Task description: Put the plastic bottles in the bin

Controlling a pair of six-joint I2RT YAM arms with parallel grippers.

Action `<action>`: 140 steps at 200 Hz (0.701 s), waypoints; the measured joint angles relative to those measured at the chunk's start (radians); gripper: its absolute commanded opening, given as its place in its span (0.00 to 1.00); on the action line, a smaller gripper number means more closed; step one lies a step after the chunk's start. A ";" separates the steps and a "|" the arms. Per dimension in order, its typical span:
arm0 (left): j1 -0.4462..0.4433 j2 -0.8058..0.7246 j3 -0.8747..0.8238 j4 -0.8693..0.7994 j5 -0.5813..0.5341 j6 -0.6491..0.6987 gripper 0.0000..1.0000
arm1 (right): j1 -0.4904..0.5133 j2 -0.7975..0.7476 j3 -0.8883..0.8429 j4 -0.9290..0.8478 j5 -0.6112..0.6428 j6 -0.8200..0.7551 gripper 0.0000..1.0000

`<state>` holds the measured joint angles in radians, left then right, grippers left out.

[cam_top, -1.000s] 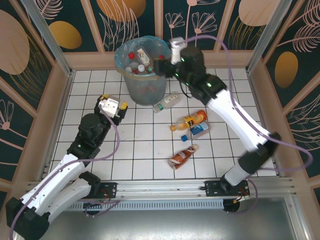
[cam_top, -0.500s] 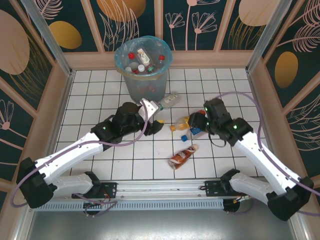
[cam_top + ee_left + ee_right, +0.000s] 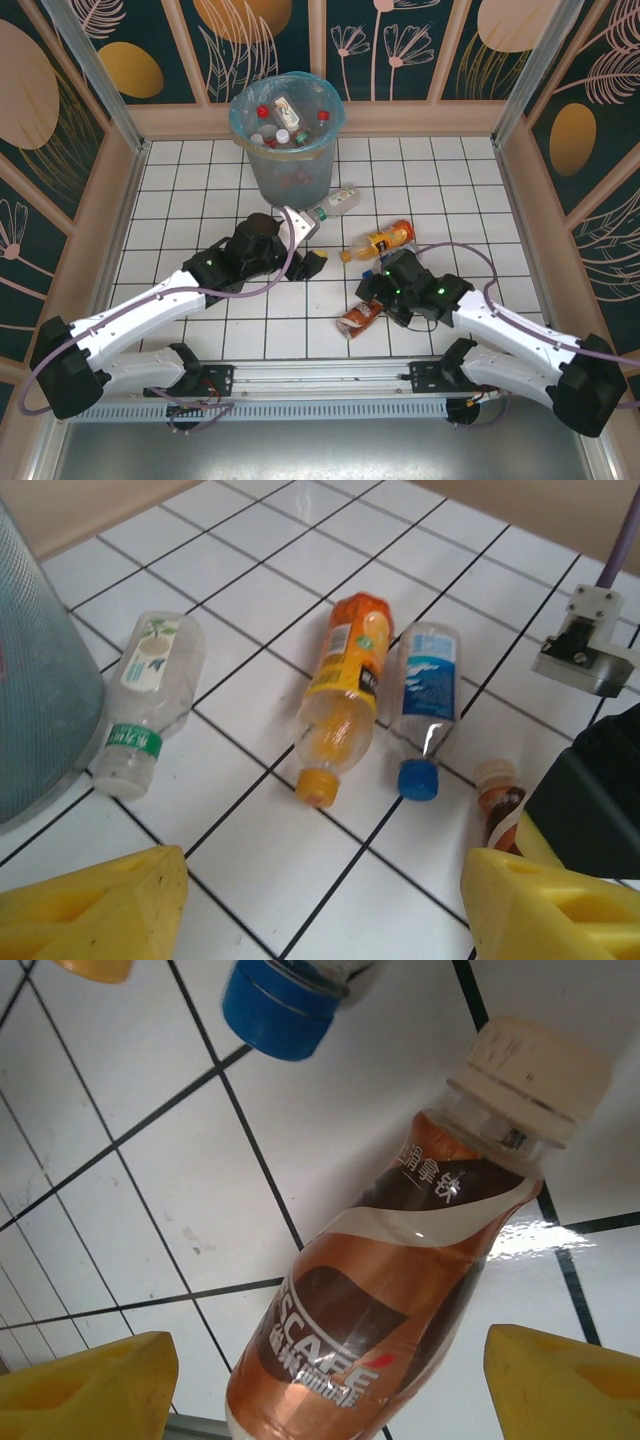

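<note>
The grey bin (image 3: 292,170) with its blue liner stands at the back and holds several bottles. Four bottles lie on the tiles: a clear green-labelled one (image 3: 335,202) (image 3: 150,690), an orange one (image 3: 382,240) (image 3: 340,680), a clear blue-capped one (image 3: 425,695) and a brown coffee one (image 3: 360,315) (image 3: 400,1280). My left gripper (image 3: 310,263) (image 3: 320,910) is open, held well above bare tile short of the orange and blue caps. My right gripper (image 3: 372,289) (image 3: 325,1385) is open, its yellow fingers (image 3: 570,1380) either side of the brown bottle's body.
Wooden walls (image 3: 520,200) fence the white tiled floor (image 3: 200,190). In the left wrist view the right arm's black body (image 3: 590,790) sits just beyond the brown bottle (image 3: 497,800), and the bin wall (image 3: 30,710) is close on the left.
My right arm swung from above the bin down to the floor and now straddles the brown bottle. My left arm stretched out toward the orange and blue-capped bottles and edged slightly nearer.
</note>
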<state>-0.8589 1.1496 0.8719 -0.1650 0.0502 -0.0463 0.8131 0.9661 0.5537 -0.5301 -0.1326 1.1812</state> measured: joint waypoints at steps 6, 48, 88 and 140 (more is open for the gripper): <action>0.000 -0.005 -0.011 0.000 -0.009 0.000 0.73 | 0.006 0.012 -0.006 0.011 -0.001 0.012 0.82; 0.000 -0.032 -0.058 0.004 -0.057 0.009 0.75 | 0.017 0.088 -0.020 0.039 -0.019 0.057 0.81; 0.000 -0.068 -0.116 0.007 -0.117 0.055 0.78 | 0.021 0.152 -0.062 0.097 -0.058 0.081 0.74; 0.000 -0.112 -0.145 0.043 -0.164 0.109 0.82 | 0.029 0.251 -0.026 0.103 -0.092 0.058 0.56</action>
<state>-0.8585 1.0374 0.7265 -0.1223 -0.1139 0.0631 0.8421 1.2167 0.5278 -0.4267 -0.2249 1.2392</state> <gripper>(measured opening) 0.813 0.593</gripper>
